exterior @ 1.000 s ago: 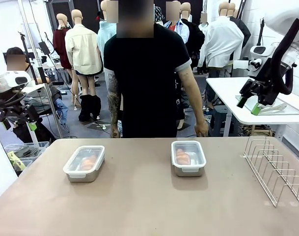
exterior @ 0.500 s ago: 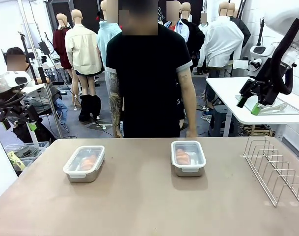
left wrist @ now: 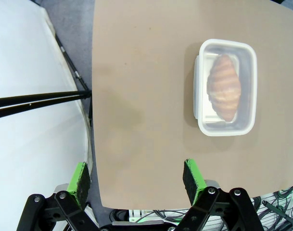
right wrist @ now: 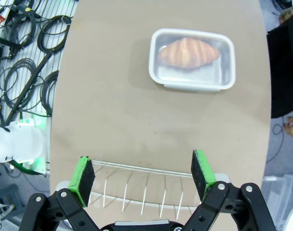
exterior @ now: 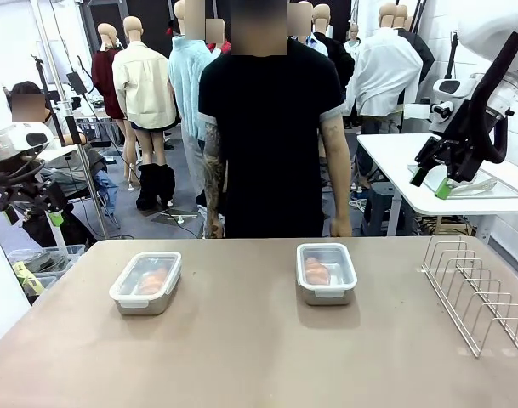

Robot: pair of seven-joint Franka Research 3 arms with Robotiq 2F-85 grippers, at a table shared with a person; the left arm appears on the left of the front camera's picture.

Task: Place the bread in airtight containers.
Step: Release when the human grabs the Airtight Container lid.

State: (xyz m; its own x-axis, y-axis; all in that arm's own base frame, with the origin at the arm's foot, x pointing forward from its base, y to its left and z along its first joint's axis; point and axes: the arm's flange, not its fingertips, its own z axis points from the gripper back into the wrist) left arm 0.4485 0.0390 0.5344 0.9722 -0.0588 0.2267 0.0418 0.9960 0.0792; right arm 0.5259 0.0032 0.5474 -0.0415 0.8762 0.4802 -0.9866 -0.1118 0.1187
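On the tabletop [exterior: 259,357], a croissant [exterior: 154,278] and another [exterior: 315,272] each lie in a lidded steel container, left [exterior: 145,283] and right [exterior: 326,273]; both robot hands, left [left wrist: 136,179] and right [right wrist: 144,173], hover raised, fingers apart and empty, so the task looks finished.

- Person [exterior: 271,127] at far side of bench [exterior: 241,340] has shifted toward picture right; torso now further right than a second ago.
- Tattooed arm [exterior: 213,174] moved right with the body, now hanging over the gap between the two tins.
- Person's other hand [exterior: 340,226] has swung slightly left, now low at far bench edge.
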